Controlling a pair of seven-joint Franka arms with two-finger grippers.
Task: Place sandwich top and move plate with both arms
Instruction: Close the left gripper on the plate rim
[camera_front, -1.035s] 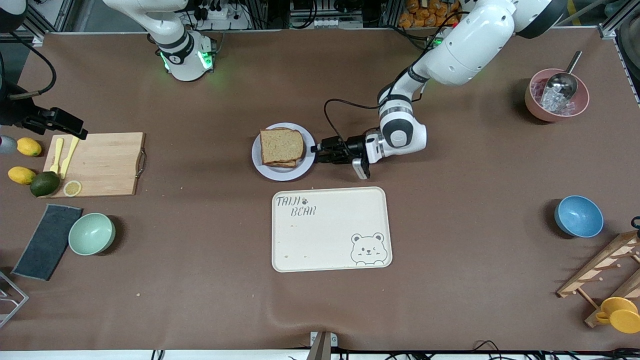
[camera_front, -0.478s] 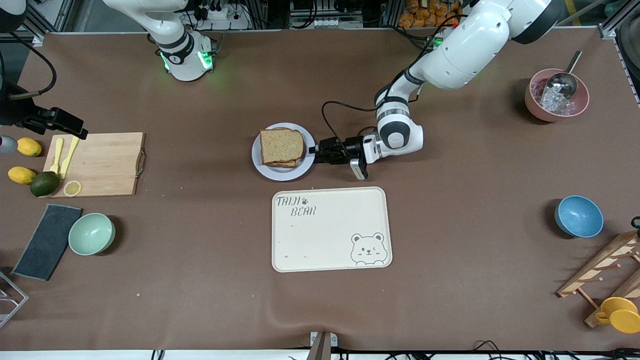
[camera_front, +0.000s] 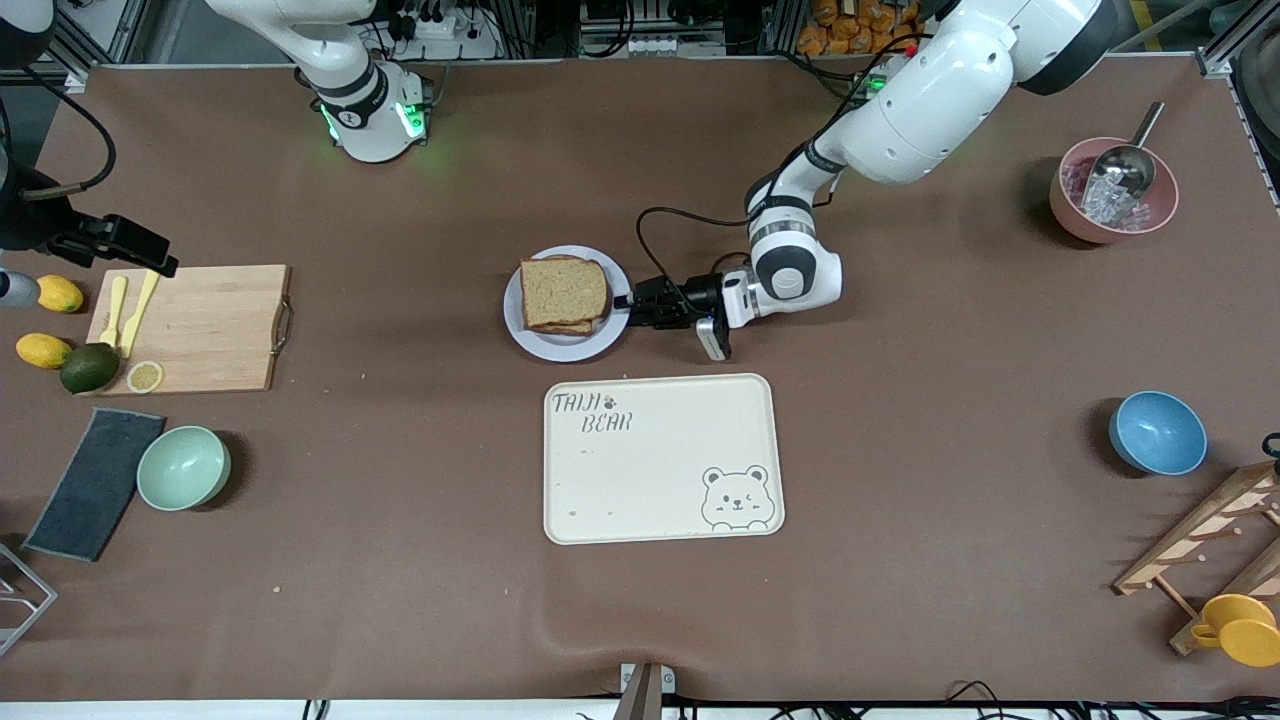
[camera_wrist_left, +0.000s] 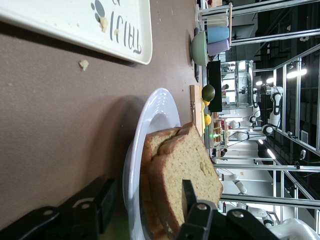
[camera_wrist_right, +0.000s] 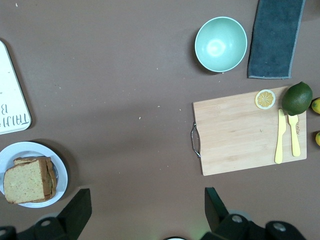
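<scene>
Sandwich top: the light-brown wholemeal bread slice (camera_front: 564, 292) lies on the stack on the plate.
Plate: the small round lavender-white plate (camera_front: 527, 338) sits mid-table, farther from the front camera than the cream bear tray (camera_front: 661, 458).
Left gripper (camera_front: 634, 302): low at the plate's rim toward the left arm's end, fingers (camera_wrist_left: 188, 197) spread, one above and one below the rim.
Right gripper (camera_wrist_right: 145, 210): fingers parted, waiting high over the table by the wooden cutting board (camera_front: 205, 328).
Nearer arm: the left, I'd say.

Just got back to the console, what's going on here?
The sandwich top already lies on the stack on the plate. The left gripper is low at the plate's rim, on the side toward the left arm's end, fingers open with one above and one below the rim. The right gripper waits open, high over the table near the cutting board.
</scene>
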